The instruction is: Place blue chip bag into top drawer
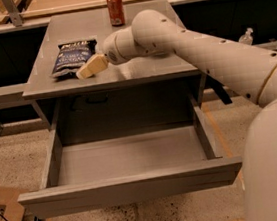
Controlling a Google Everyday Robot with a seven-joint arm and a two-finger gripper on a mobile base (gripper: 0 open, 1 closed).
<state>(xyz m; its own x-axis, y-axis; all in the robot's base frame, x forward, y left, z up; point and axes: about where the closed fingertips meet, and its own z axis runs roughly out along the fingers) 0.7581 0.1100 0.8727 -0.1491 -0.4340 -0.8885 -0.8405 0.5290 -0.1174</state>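
Observation:
The blue chip bag (72, 57) lies flat on the left part of the grey table top (138, 67), navy with white lettering and a black top band. My gripper (84, 71) reaches in from the right, its cream tip at the bag's lower right corner, just above the table's front edge. The top drawer (128, 187) is pulled wide open below the table, its grey inside bare.
A red soda can (115, 8) stands at the back of the table. My arm (212, 58) crosses the table's right half. A cardboard box (3, 220) sits on the floor at the lower left. Dark shelving runs behind the table.

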